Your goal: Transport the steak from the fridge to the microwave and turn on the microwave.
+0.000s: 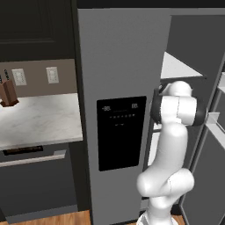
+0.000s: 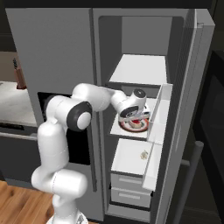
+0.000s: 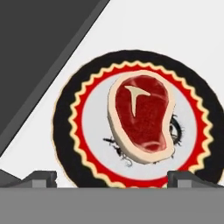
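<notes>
Red meat with a pale fat rim and a white T-shaped bone mark: the steak (image 3: 142,117) lies on a round plate (image 3: 70,131) with a black outer band, a yellow scalloped ring, a red ring and a grey centre carrying a dark scribbled motif I cannot read. The plate sits on a white shelf (image 2: 114,127) inside the fridge (image 2: 57,52), on the middle level of the right compartment, whose door (image 2: 183,131) stands swung open to the right.

My pincer (image 3: 112,178) hangs just over the plate with its two tips spread wide, released and grasping nothing; the steak lies between the tips and beyond them, and the tips stand outside the meat on either side.

White shelf shows all round the plate, with a dark wall slanting in at the left in the hand view. From the right base view, the door's white bins (image 2: 158,131) stand close at the right of my hand, and another shelf (image 2: 138,70) lies above it.

On the closed left door is a black dispenser panel (image 1: 121,132) with faint pale marks too small to read. Far left, a marbled counter (image 1: 39,118) holds a knife block (image 1: 8,94).
</notes>
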Controlling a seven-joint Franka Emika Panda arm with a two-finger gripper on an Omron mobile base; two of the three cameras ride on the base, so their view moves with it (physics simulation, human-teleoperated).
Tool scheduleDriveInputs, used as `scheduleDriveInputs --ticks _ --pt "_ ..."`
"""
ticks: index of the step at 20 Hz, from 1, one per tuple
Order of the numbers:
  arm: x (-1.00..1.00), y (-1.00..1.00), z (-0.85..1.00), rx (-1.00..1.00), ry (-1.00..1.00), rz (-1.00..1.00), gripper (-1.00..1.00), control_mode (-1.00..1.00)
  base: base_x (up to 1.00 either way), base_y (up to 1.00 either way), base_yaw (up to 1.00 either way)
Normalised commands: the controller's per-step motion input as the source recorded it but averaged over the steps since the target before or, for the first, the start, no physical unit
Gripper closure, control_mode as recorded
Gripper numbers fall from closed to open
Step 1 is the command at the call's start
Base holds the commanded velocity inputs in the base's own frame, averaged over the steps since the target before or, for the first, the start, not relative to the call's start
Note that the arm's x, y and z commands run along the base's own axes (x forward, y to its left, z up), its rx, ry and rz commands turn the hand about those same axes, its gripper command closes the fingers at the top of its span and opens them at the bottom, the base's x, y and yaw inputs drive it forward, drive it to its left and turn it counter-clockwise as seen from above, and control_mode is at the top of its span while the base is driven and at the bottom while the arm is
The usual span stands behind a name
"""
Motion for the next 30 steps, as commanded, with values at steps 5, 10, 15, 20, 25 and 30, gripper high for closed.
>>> scheduleDriveInputs --ticks 5,10,15,20,25,30 --pt "0.19 0.00 -0.25 0.00 0.02 0.00 -1.00 -1.00 0.00 0.00 0.00" --pt "0.13 0.00 -0.24 0.00 0.00 0.01 -1.00 -1.00 0.00 0.00 0.00" --pt "0.06 -0.05 -0.27 0.00 0.00 0.03 -1.00 -1.00 0.00 0.00 0.00" --pt "0.07 -0.15 -0.14 0.00 -0.03 0.03 -1.00 -1.00 0.00 0.00 0.00" --pt "0.10 -0.14 0.00 0.01 -0.09 0.00 -1.00 -1.00 0.00 0.00 0.00" --pt "0.04 -0.04 -0.01 0.00 -0.05 0.00 -1.00 -1.00 0.00 0.00 0.00"
